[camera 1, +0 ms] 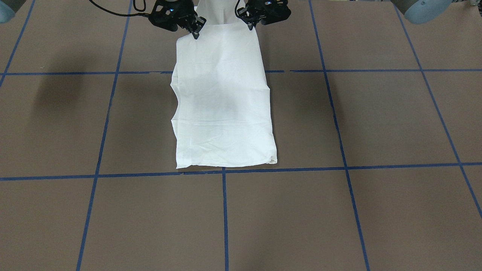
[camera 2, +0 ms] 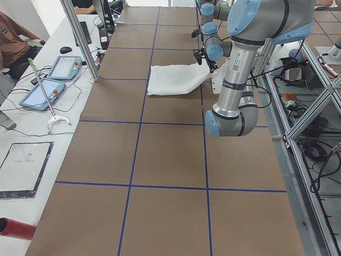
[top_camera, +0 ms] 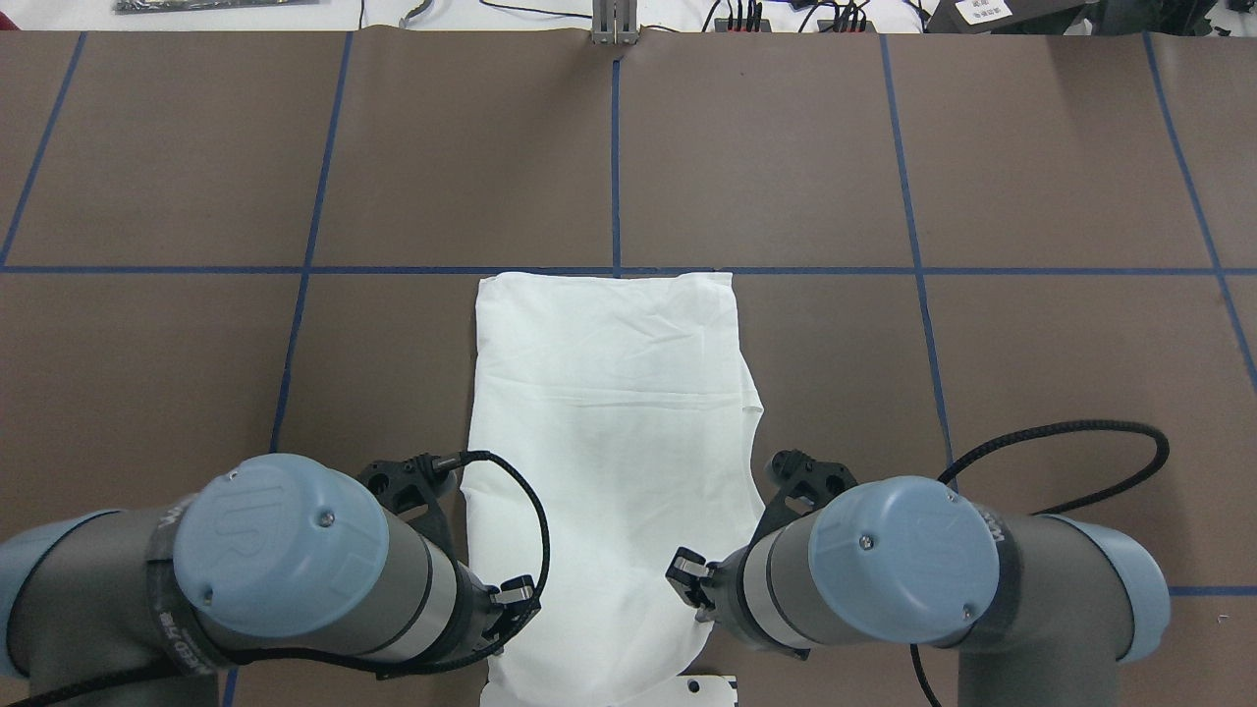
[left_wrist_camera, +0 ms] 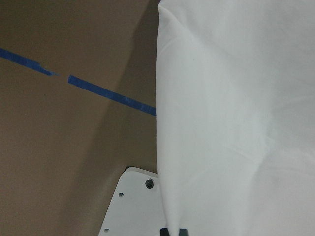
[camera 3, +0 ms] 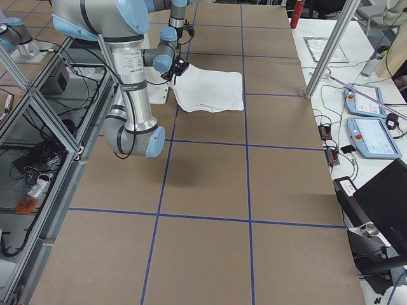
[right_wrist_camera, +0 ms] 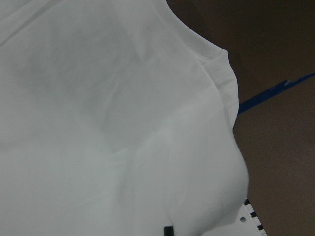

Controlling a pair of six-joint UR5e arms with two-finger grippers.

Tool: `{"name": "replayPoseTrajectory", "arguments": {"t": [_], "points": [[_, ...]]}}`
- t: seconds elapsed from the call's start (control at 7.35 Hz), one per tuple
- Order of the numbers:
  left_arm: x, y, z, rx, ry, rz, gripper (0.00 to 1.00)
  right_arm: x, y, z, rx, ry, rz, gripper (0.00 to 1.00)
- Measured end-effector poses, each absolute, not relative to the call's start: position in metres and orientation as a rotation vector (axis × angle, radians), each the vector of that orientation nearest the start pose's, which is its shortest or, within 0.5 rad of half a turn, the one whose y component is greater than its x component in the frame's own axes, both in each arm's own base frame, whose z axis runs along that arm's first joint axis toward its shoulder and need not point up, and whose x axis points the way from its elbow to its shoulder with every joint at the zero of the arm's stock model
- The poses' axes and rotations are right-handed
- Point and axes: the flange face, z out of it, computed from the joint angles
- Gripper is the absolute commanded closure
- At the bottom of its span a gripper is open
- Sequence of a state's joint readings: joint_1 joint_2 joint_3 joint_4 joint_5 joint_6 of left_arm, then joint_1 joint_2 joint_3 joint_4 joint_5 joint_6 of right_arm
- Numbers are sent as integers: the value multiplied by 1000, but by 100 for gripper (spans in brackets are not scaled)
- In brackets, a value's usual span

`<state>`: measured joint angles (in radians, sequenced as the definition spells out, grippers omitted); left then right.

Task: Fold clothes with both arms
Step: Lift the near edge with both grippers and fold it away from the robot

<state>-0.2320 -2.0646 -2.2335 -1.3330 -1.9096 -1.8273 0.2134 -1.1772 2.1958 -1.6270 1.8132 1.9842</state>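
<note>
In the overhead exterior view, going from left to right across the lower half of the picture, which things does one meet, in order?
Grey tubular left arm with light blue joint cap → white folded T-shirt → grey tubular right arm with light blue joint cap → looping black cable.

Before me lies a brown table point(top_camera: 786, 147) gridded with blue tape point(top_camera: 616, 167). A side bench point(camera 2: 21, 133) holds two tablets point(camera 2: 42, 94), a mouse point(camera 2: 65, 50) and a red cylinder point(camera 2: 16, 228).
</note>
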Motion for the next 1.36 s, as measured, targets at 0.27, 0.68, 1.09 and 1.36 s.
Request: {"name": "replayPoseTrajectory", "arguments": {"t": [0.27, 0.68, 1.09, 1.36], "points": [[440, -249, 149, -279, 942, -345, 100, -455, -261, 187, -245, -972, 477, 100], [404, -322, 150, -169, 970, -377, 100, -455, -327, 186, -155, -964, 517, 100], [407, -385, 161, -132, 982, -420, 100, -444, -376, 178, -101, -967, 571, 100], [414, -424, 162, -117, 980, -457, 100, -460, -403, 169, -88, -951, 593, 100]]}}
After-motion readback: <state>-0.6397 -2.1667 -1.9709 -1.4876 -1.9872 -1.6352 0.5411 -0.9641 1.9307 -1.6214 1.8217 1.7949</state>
